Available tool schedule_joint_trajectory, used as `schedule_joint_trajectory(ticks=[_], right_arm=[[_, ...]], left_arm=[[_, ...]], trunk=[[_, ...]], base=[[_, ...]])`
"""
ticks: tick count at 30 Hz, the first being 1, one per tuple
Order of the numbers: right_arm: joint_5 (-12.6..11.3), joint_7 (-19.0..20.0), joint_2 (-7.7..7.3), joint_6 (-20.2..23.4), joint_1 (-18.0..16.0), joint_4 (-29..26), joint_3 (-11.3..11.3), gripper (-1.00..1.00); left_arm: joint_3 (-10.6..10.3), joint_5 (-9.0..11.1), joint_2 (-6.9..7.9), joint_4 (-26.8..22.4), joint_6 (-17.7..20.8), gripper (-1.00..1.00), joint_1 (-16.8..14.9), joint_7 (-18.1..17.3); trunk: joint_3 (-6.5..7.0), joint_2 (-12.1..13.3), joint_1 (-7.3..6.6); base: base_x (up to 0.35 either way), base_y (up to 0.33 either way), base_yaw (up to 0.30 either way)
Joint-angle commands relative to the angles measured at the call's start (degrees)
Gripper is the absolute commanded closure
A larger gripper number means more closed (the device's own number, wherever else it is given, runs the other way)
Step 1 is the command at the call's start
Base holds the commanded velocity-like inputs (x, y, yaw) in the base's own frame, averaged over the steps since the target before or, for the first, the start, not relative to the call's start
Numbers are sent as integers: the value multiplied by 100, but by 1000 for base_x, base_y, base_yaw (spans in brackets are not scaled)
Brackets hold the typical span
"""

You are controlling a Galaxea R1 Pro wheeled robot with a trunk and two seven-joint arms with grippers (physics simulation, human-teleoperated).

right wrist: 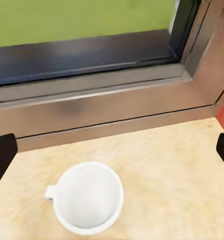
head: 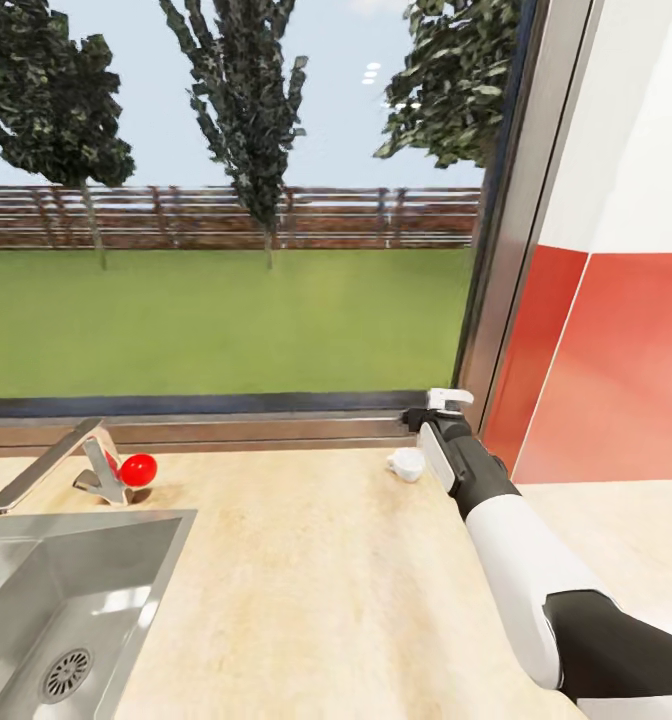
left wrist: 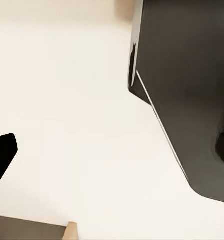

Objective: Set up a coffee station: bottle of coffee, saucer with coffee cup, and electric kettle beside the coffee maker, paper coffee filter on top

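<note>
**While the right arm reaches out, the cup waits by the window**

From the left come the sink (head: 36, 580), a tap (head: 51, 465) and a red ball (head: 138, 468). Further right, the white coffee cup (head: 407, 462) sits upright on the tabletop (head: 306, 590). The right gripper (right wrist: 112, 150) hangs over it, fingers wide apart. The left gripper (left wrist: 2, 157) stands open too.

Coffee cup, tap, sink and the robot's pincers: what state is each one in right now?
coffee cup: upright, empty, resting on the counter, not gripped.
right pincer: open, just above and behind the cup.
left pincer: open, both fingertips showing.
tap: no water running.
sink: empty and dry.
</note>
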Motion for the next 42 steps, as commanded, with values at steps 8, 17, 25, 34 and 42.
schedule_joint_trajectory(ticks=[8,17,25,34,42], right_arm=[[-48,517,-141,483,-137,39,16,-100],[-49,544,-144,493,-139,40,16,-100],[-47,538,-148,486,-139,25,22,-100],[-53,532,-138,484,-139,23,49,-100],[-56,538,-135,481,-139,31,42,-100]], left_arm=[[41,-60,-1,-3,-16,-100,14,14],[41,-60,-1,-3,-16,-100,14,14],[41,-60,-1,-3,-16,-100,45,14],[41,-60,-1,-3,-16,-100,50,14],[41,-60,-1,-3,-16,-100,57,14]], trunk=[[-85,-12,3],[-168,-12,3],[-236,-12,3],[-262,-12,3],[-331,-12,3]], base=[[0,0,0],[0,0,0],[0,0,-108],[0,0,-33],[0,0,0]])
